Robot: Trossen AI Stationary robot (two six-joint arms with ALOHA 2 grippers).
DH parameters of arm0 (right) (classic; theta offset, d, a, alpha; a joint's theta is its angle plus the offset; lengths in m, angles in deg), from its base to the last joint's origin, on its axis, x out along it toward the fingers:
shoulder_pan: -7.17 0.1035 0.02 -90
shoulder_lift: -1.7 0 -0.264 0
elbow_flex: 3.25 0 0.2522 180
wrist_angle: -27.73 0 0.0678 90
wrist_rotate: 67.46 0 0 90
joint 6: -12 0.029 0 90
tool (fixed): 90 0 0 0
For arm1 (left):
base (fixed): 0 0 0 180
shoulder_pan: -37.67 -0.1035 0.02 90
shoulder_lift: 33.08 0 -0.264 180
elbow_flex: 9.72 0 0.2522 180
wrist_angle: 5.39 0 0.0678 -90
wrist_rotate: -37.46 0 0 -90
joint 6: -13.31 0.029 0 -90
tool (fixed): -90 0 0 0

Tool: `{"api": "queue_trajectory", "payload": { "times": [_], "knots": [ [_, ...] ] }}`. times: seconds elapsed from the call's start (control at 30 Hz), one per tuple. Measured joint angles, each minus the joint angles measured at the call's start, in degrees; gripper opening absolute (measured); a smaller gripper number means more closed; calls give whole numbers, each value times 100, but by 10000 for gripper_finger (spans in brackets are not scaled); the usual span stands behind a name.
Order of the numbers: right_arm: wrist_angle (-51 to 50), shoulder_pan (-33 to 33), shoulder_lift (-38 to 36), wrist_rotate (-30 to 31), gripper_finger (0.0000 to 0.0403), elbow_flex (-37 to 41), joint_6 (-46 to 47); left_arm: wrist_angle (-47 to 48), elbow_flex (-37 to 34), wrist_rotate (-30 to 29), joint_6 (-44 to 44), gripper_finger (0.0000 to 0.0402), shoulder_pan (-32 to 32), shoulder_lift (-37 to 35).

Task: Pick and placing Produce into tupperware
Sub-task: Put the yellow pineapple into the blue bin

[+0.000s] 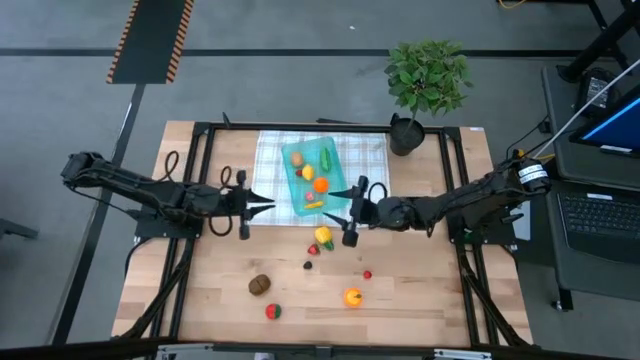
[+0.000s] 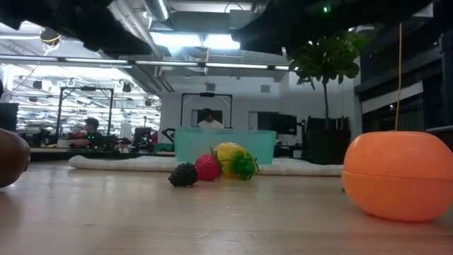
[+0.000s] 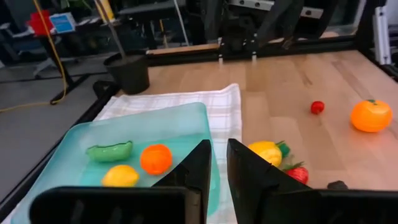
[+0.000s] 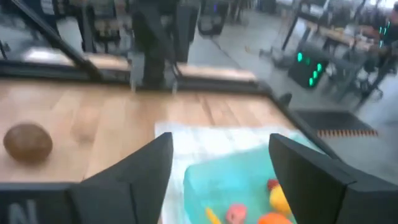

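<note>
Wooden slats make up the tabletop (image 1: 200,300), with a white-green checked cloth (image 1: 270,165) at its far middle and a potted plant (image 1: 428,85) at the far right corner. On the cloth sits the teal tupperware (image 1: 296,205), already holding a cucumber (image 1: 326,159), an orange (image 1: 320,184), a lemon (image 3: 120,177) and a few small pieces too small to name.

Produce not yet packed lies on bare wood nearer the front: a yellow fruit with green leaves (image 1: 323,235) touching a strawberry (image 1: 313,249), a dark berry (image 1: 308,265), a small red berry (image 1: 367,273), a second orange (image 1: 352,297), a brown kiwi (image 1: 260,285) and a red piece (image 1: 272,311).

The left gripper (image 1: 268,204) hangs just beside the container's left edge, its fingers (image 3: 198,167) nearly together with only a thin gap and nothing between them. The right gripper (image 1: 338,208) hovers at the container's near right corner, above the yellow fruit, its jaws spread wide and empty.

These look like hollow plastic toys: light, stiff and smooth, so probably prone to rolling or squirting out of a pinch. The round ones are best taken across the widest middle; the yellow fruit across its body, not its leaves. The tiny berries will need a low, centred pinch.

No brand, label or writing can be read on anything.
</note>
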Motion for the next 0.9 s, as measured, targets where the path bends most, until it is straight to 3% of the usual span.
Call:
{"api": "queue_trajectory", "payload": {
  "times": [0.17,0.37,0.9],
  "knots": [
    [-1910,314,0,162,288,-728,482,0,-224,0,5,35,132,-351],
    [-3440,577,0,165,291,-1323,2035,1,-320,-4,29,25,136,-535],
    [-3558,697,1285,53,291,-1330,3631,11,-319,-2,47,2,134,-526]
  ]
}}
